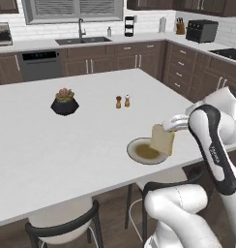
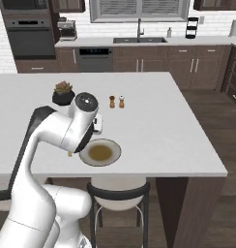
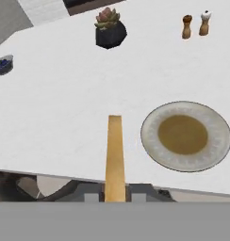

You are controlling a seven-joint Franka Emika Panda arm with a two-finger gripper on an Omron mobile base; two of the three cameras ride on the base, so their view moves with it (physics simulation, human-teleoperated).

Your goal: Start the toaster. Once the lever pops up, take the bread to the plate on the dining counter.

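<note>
From the left base view, the gripper has the bread pinched upright by its top edge, hanging beside the plate on the dining counter. Over on the right base view the arm covers the slice, the plate sitting just beside it. Hand view: bread edge-on, clamped between the fingertips, plate alongside, potted succulent and two shakers beyond.

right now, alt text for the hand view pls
The jaws hold the bread edge-on over the dining counter, left of the plate. Farther off stand a potted succulent and two shakers.
</note>
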